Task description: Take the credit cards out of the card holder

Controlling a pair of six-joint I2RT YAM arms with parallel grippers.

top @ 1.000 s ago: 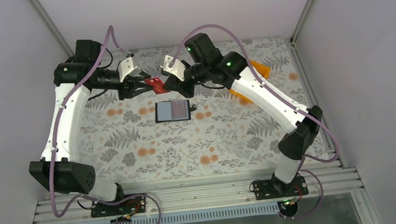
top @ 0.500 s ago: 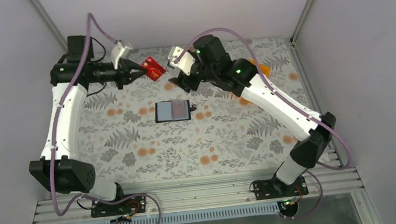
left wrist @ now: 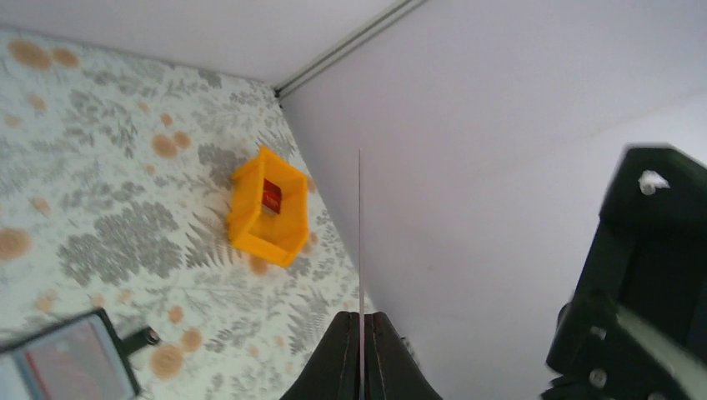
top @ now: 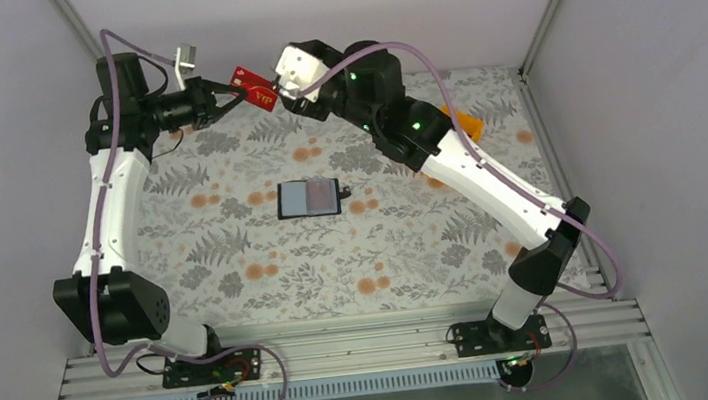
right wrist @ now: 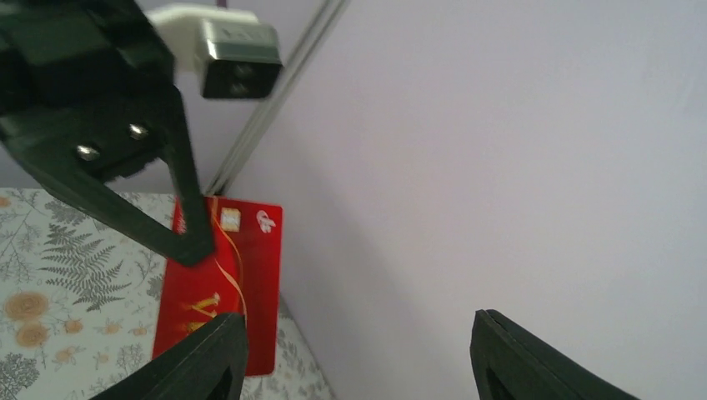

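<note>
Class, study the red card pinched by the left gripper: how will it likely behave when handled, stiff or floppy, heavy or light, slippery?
Probably stiff: the red card juts straight from the left gripper, held at one end, without sagging. Likely light, since it looks edge-on like a hairline. Its smooth face may slip in a narrow pinch.

Card (left wrist: 271, 195) in bin (left wrist: 265, 243), right of wallet (top: 309, 197)

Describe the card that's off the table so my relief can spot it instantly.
Look above the far edge of the floral table, by the back wall. There the left gripper is shut on a thin red card with light lettering, held in mid-air. Another red card sits in the orange bin and the black card holder lies flat mid-table; only this card is airborne.
</note>
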